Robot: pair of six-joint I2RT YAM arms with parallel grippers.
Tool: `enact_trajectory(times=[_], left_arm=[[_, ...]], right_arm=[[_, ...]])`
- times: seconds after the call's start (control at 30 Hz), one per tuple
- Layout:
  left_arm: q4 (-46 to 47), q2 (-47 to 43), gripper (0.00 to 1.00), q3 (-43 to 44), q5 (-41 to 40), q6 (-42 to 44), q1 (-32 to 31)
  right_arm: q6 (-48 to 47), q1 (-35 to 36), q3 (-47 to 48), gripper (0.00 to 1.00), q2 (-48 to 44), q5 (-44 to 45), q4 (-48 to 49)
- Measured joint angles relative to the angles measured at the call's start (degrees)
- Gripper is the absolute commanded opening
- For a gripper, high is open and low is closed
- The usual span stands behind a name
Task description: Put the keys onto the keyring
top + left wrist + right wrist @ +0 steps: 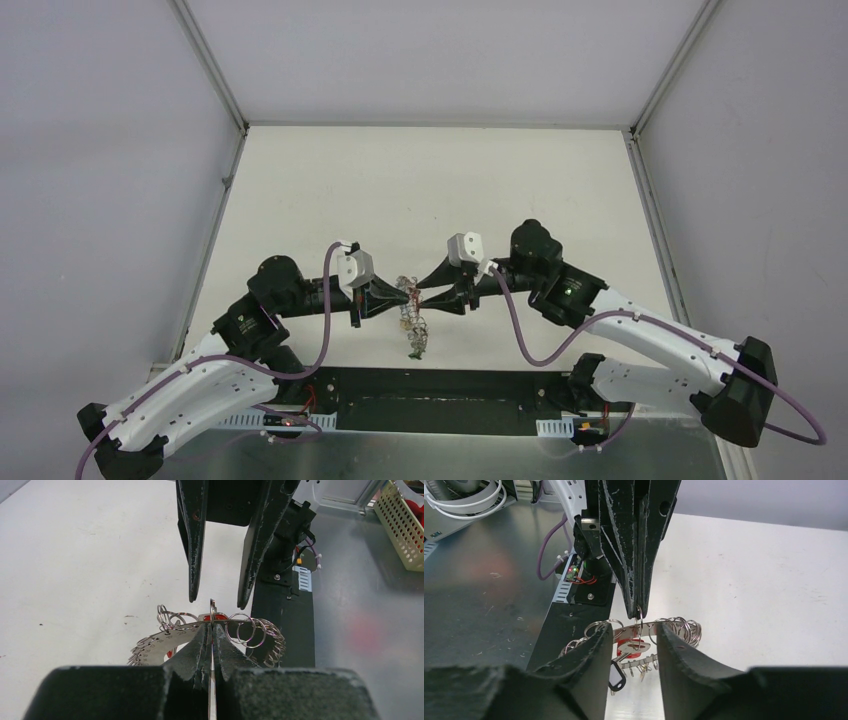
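Observation:
The keyring (409,312) hangs above the table between my two grippers, fringed with small silver split rings. My left gripper (403,298) is shut on its rim, where one split ring (212,608) stands up; in the left wrist view (212,628) the ring's flat band (160,644) runs across the tips. My right gripper (428,297) is open, its fingers (596,647) straddling the band (663,626) without touching it. A silver key with a red tag (633,647) and a dark tag with a white label (616,676) hang from the ring. A green tag (414,350) dangles lowest.
A black base plate (430,402) and bare metal bench lie along the near edge. A cream perforated basket (400,527) stands off to the side. White coiled cable (466,500) lies behind. Grey enclosure walls (110,150) ring the white table.

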Motion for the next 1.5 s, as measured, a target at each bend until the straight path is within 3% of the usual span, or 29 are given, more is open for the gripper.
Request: enact_trajectory(times=[0.53, 0.67, 0.87, 0.97, 1.1, 1.5], left_arm=[[0.07, 0.0, 0.0, -0.02, 0.17, 0.02, 0.0], [0.13, 0.17, 0.0, -0.02, 0.52, 0.0, 0.0], [0.31, 0.28, 0.0, -0.02, 0.57, 0.0, 0.0], [0.13, 0.28, 0.21, -0.02, 0.57, 0.02, 0.0], [-0.33, 0.13, 0.43, 0.22, 0.5, 0.44, 0.0], [-5.44, 6.56, 0.46, 5.53, 2.64, 6.03, 0.0]], right_arm=[[0.68, 0.0, 0.0, 0.15, 2.34, -1.44, 2.43], [0.72, -0.02, 0.0, 0.01, 2.64, -1.86, 2.54], [1.05, -0.11, 0.0, 0.0, 2.64, -2.62, 2.27], [0.83, -0.11, 0.07, 0.0, 2.64, -2.71, 1.66], [-0.35, -0.11, 2.01, 0.0, 2.69, -2.25, -5.99], [-3.41, -0.11, 22.29, 0.0, 11.87, 6.36, -39.43]])
